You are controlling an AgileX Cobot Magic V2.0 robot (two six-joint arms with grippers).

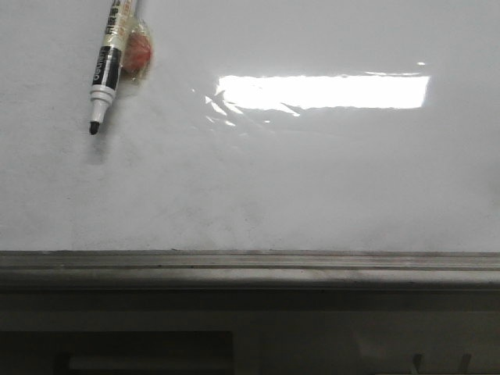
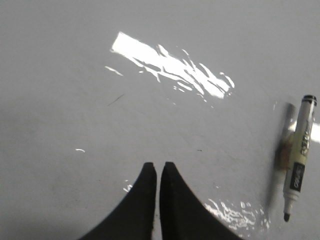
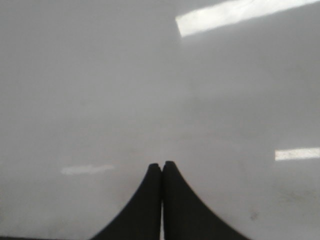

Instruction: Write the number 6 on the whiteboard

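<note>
The whiteboard fills the front view, glossy white with faint grey smudges. No black "6" shows on it in any view. A black-tipped marker lies uncapped on the board at the far left, tip toward me; it also shows in the left wrist view. My left gripper is shut and empty over bare board, well apart from the marker. My right gripper is shut and empty over bare board. Neither gripper shows in the front view.
A small red object under clear tape is stuck beside the marker's barrel. A bright rectangular light reflection lies on the board's middle. The grey metal bottom rail runs along the near edge.
</note>
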